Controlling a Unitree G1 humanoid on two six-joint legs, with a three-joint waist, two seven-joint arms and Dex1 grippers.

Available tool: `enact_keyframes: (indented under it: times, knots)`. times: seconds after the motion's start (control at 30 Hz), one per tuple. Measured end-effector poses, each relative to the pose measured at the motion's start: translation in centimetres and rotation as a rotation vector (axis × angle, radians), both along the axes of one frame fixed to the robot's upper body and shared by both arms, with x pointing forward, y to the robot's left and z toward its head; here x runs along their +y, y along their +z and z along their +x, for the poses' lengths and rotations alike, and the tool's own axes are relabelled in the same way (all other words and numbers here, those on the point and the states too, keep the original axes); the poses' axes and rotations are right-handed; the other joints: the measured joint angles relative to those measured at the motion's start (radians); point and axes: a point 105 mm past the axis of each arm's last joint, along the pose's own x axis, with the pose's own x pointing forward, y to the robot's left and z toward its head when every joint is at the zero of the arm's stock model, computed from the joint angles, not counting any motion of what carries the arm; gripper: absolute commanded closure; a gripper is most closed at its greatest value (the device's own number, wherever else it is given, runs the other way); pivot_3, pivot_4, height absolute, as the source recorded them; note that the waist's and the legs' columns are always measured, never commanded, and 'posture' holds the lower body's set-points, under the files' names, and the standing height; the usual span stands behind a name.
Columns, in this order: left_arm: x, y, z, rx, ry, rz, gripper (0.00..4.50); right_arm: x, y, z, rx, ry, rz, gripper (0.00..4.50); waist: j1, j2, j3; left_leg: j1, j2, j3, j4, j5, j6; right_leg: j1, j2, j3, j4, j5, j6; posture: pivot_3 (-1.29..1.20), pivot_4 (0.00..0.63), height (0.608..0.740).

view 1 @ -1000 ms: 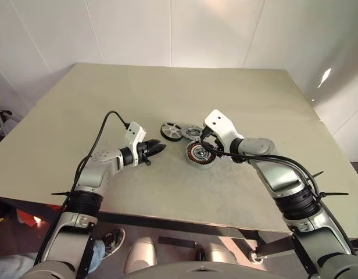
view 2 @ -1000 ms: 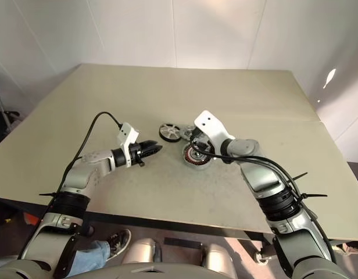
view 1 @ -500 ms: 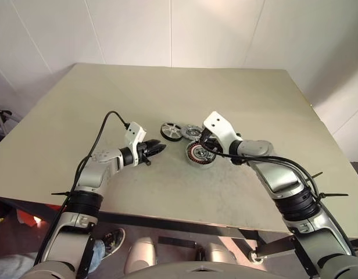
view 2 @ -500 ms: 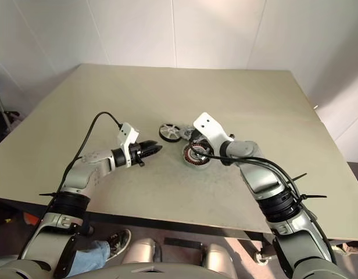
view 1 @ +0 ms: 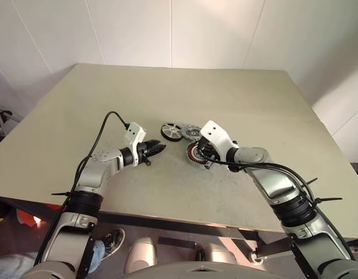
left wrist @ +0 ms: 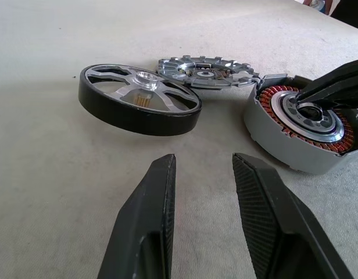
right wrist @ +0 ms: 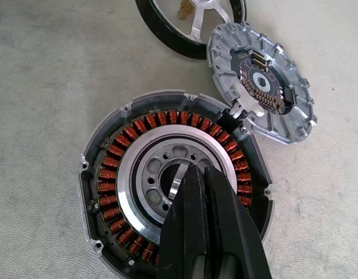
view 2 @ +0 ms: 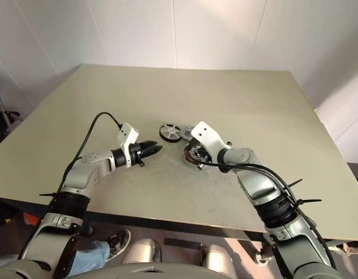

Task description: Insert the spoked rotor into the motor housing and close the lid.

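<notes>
Right fingers (right wrist: 205,192), pressed together, angle down into the motor housing (right wrist: 109,174).

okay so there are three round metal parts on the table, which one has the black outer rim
The spoked rotor, the wheel farthest toward the robot's left. Its band is black around silver spokes; the lid beside it and the copper-wound motor housing are bare grey metal.

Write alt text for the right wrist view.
The right hand, its black fingers shut, pokes into the central hole of the motor housing, ringed by copper windings. Beyond it on the beige table lie the lid and the black-rimmed spoked rotor.
</notes>
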Motion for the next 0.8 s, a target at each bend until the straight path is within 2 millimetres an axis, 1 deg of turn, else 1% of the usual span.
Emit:
enact_keyframes:
  times: [0.37, 0.47, 0.67, 0.8]
  knots:
    - [0.0, 0.0, 0.0, 0.000, 0.000, 0.003, 2.85, -0.4, 0.6, -0.1, -0.002, -0.005, -0.018, 4.45, 0.000, 0.000, 0.000, -0.002, 0.000, 0.000, 0.000, 0.000, 0.000, -0.002, 0.000, 0.000, 0.000, 0.000, 0.000, 0.00, 0.000, 0.740]
    - [0.0, -0.1, 0.0, 0.000, -0.001, 0.004, 2.85, -0.2, 1.1, -0.2, -0.017, 0.004, -0.016, 4.45, 0.000, 0.000, 0.000, -0.001, 0.000, 0.000, 0.000, 0.000, 0.000, -0.001, 0.000, 0.000, 0.000, 0.000, 0.000, 0.00, 0.000, 0.740]
    - [0.0, -0.1, 0.0, 0.000, -0.001, 0.004, 2.85, -0.2, 1.1, -0.2, -0.012, 0.000, -0.016, 4.45, 0.000, 0.000, 0.000, -0.001, 0.000, 0.000, 0.000, 0.000, 0.000, -0.002, 0.000, 0.000, 0.000, 0.000, 0.000, 0.00, 0.000, 0.740]
    - [0.0, -0.1, 0.0, 0.000, -0.002, 0.005, 2.85, 0.4, 0.9, -0.3, -0.001, 0.008, 0.009, 4.45, 0.000, 0.000, 0.000, -0.001, 0.000, 0.000, 0.000, 0.000, 0.000, -0.002, 0.000, 0.000, 0.000, 0.000, 0.000, 0.00, 0.000, 0.740]
